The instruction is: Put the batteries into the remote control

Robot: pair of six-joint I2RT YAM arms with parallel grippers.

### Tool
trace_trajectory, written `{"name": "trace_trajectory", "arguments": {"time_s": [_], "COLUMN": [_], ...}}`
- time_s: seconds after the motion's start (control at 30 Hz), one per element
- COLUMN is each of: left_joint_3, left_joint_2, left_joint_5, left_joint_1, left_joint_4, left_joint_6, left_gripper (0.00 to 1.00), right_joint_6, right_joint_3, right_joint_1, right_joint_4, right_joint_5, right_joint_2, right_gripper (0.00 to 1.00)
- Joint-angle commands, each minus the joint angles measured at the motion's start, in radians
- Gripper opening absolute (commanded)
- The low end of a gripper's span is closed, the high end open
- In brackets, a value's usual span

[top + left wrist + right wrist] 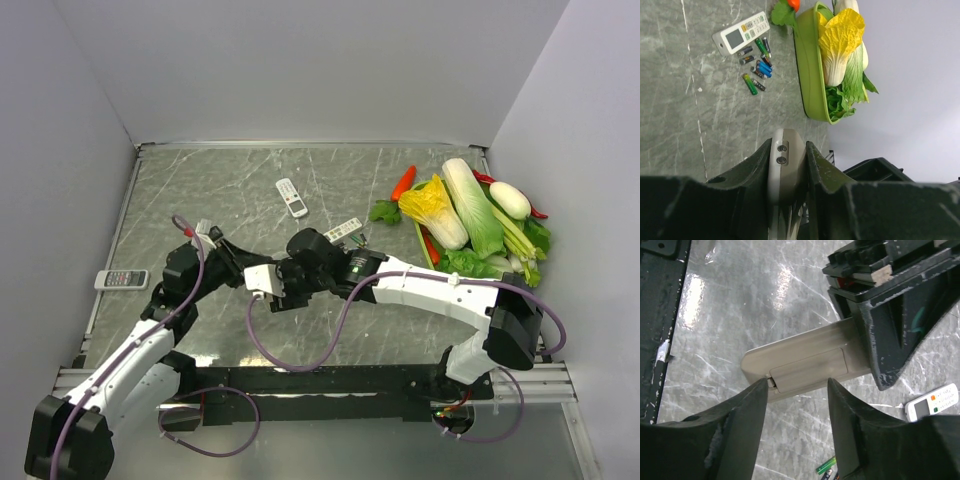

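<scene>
Grey marble bench (200, 190), white walls. Left claw (786, 155) clenched on remote control (805, 365), held above mid-bench, bay cover shut. Right claw (796, 385) spread, straddling cover. Light, stiff, slick plastic: grip long edges. Batteries (756, 70) loose beside green tray (807, 75), likely to roll.

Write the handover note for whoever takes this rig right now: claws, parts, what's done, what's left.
Left claw: shut on the remote control, held up with its grey back towards the right wrist camera.
Right claw: open, fingertips at the edge of the battery cover; contact unclear.
Parts: batteries lie loose on the table, beside a white remote near the green tray.
Done: remote picked up and presented.
Left: cover looks still on; open it, fetch cells, load them.
</scene>
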Motion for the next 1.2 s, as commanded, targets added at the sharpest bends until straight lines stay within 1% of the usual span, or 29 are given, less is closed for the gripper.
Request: {"name": "trace_trajectory", "arguments": {"time_s": [0.0, 0.1, 0.2, 0.23, 0.3, 0.33, 0.47, 0.67, 0.83, 1.07, 1.17], "left_joint_3": [-0.024, -0.039, -0.034, -0.031, -0.034, -0.037, -0.045, -0.033, 0.004, 0.035, 0.042], "left_joint_2": [-0.037, -0.049, -0.054, -0.054, -0.052, -0.054, -0.051, -0.015, 0.022, 0.046, 0.045], "left_joint_5": [0.053, 0.055, 0.067, 0.081, 0.09, 0.087, 0.091, 0.095, 0.07, 0.027, 0.018], "left_joint_1": [-0.007, -0.007, -0.007, -0.007, -0.007, -0.007, -0.009, -0.009, -0.009, -0.01, -0.009], "left_joint_4": [0.165, 0.19, 0.186, 0.181, 0.187, 0.185, 0.173, 0.121, 0.023, -0.06, -0.072], "left_joint_6": [-0.178, -0.218, -0.226, -0.228, -0.238, -0.242, -0.234, -0.183, -0.11, -0.025, -0.016], "left_gripper": [0.01, 0.01, 0.01, 0.01, 0.01, 0.01, 0.01, 0.01, 0.01, 0.01, 0.01], "right_joint_6": [-0.027, -0.026, -0.024, -0.024, -0.03, -0.04, -0.063, -0.112, -0.158, -0.182, -0.184], "right_joint_3": [-0.036, -0.054, -0.085, -0.092, -0.121, -0.135, -0.212, -0.269, -0.293, -0.298, -0.295], "right_joint_1": [0.009, 0.012, 0.015, 0.015, 0.02, 0.024, 0.037, 0.06, 0.077, 0.081, 0.08], "right_joint_4": [0.044, 0.064, 0.138, 0.18, 0.233, 0.304, 0.472, 0.63, 0.692, 0.724, 0.719], "right_joint_5": [0.051, 0.099, 0.165, 0.182, 0.219, 0.232, 0.275, 0.328, 0.357, 0.386, 0.386], "right_joint_2": [0.02, 0.031, 0.024, 0.017, -0.004, -0.015, -0.075, -0.121, -0.134, -0.139, -0.134], "right_gripper": [0.61, 0.61, 0.56, 0.52, 0.49, 0.45, 0.41, 0.37, 0.36, 0.35, 0.35]}}
